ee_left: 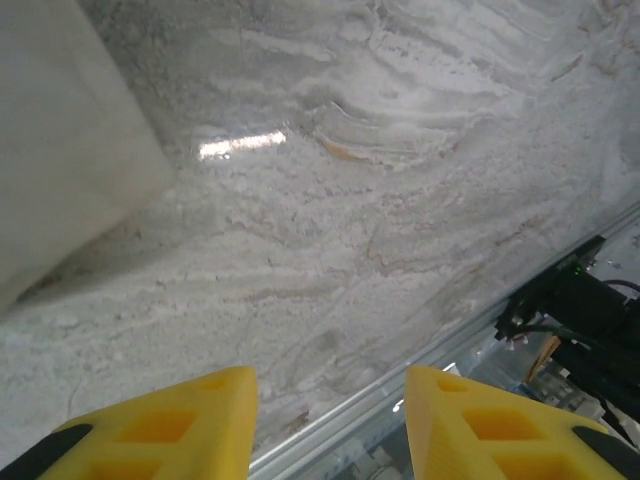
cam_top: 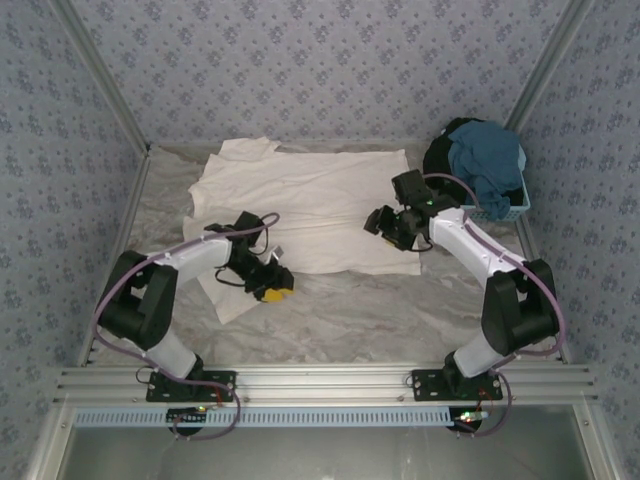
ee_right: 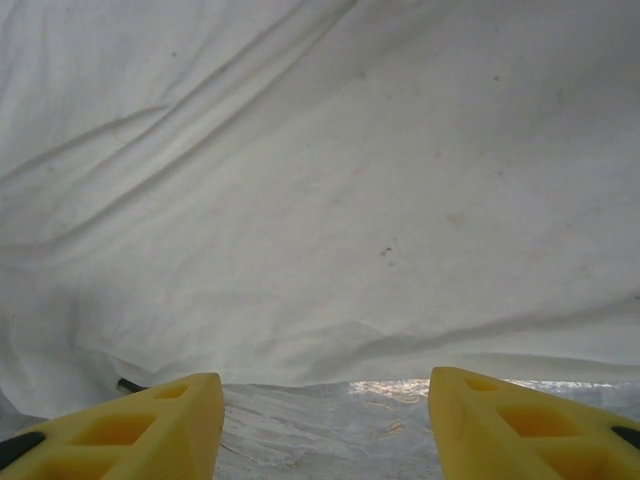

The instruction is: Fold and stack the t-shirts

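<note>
Evidently little is getting done yet: the cream-white t-shirt is lying flat and unfolded at 12 o'clock on the table, while the teal-blue t-shirt and black t-shirt are sitting heaped in the basket at 2 o'clock. The left gripper (8 o'clock, beside the shirt's corner) and the right gripper, at the hem, are hanging spread and empty, so all 3 shirts seem to be awaiting folding.

Our left arm, white-shelled with black joints, lies bent low, elbow out to the left and wrist reaching in toward the middle. The left arm's yellow plastic fingers stand apart with nothing between them. Our right arm, of the same build, folds forward and leftward, wrist tipped down. The right arm's yellow plastic fingers are likewise spread, gripping nothing.
</note>
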